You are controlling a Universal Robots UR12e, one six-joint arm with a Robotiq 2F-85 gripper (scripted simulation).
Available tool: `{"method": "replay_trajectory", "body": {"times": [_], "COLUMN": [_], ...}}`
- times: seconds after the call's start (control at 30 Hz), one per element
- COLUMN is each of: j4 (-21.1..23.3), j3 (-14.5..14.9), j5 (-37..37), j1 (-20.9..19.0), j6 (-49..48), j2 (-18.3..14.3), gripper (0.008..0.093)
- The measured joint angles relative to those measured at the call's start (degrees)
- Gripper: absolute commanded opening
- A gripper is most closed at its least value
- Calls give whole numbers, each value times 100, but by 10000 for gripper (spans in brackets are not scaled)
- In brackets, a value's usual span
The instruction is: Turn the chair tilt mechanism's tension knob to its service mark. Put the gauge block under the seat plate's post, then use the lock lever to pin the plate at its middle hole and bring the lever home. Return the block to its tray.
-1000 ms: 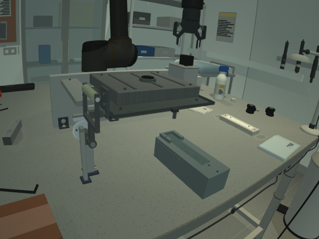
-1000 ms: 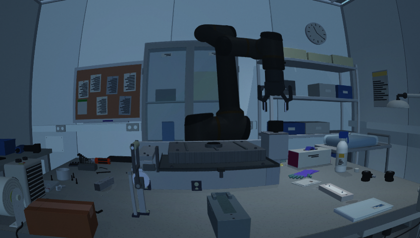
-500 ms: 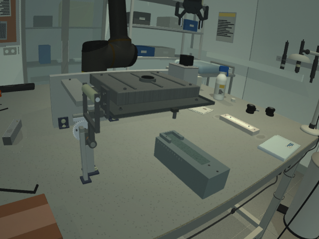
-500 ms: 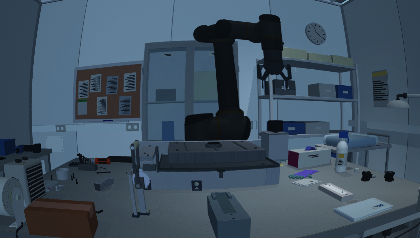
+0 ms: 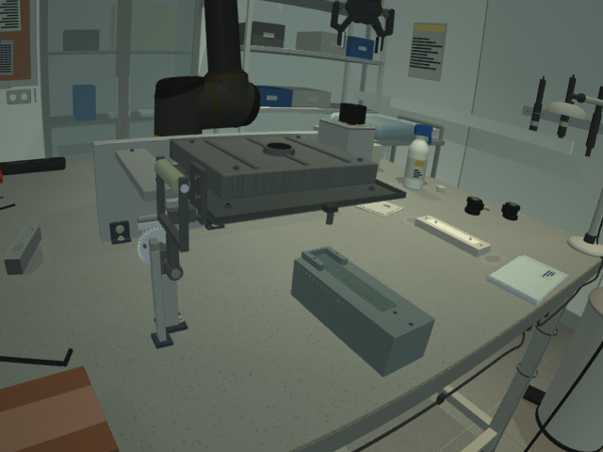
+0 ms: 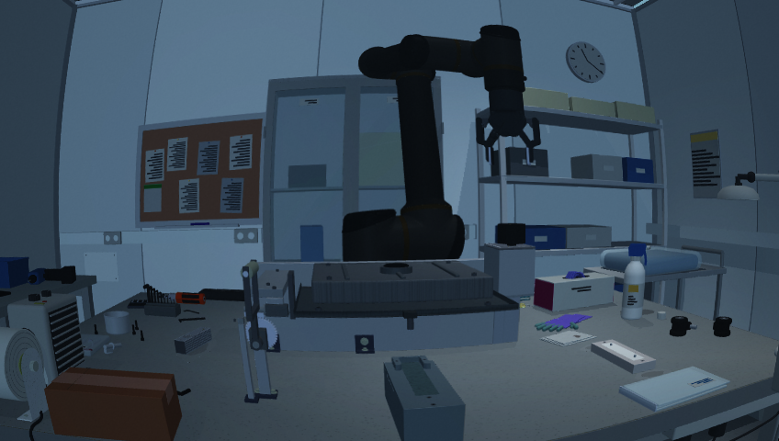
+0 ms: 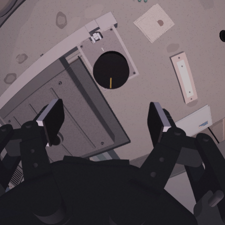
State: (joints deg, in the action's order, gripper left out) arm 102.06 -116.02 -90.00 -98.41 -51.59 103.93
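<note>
The tilt mechanism sits mid-bench: a dark seat plate (image 5: pixel 287 168) with a short post (image 5: pixel 329 213) hanging under its front edge, and at its left end a lock lever (image 5: pixel 170 214) with a pale roller handle beside a toothed dial. Behind the plate's right end a black tension knob (image 5: pixel 352 113) stands on a pale box; from the wrist camera the knob (image 7: pixel 111 70) shows a yellow pointer line. In front of the plate lies the grey tray (image 5: pixel 363 307). My gripper (image 5: pixel 363 29) hangs high above the knob, open and empty.
Behind the mechanism stand shelves with boxes (image 6: pixel 568 180) and the arm's base (image 6: pixel 402 232). A white bottle (image 5: pixel 416 163), two black knobs (image 5: pixel 489 208), a pale bar (image 5: pixel 452 235) and a booklet (image 5: pixel 528 278) lie to the right. A brown box (image 5: pixel 53 413) sits at the near left.
</note>
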Motion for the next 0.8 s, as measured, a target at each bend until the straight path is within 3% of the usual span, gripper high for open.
{"method": "replay_trajectory", "body": {"times": [0.8], "j4": [-2], "j3": [4], "j5": [0], "j1": [0], "j6": [0], "j2": [2], "gripper": [820]}}
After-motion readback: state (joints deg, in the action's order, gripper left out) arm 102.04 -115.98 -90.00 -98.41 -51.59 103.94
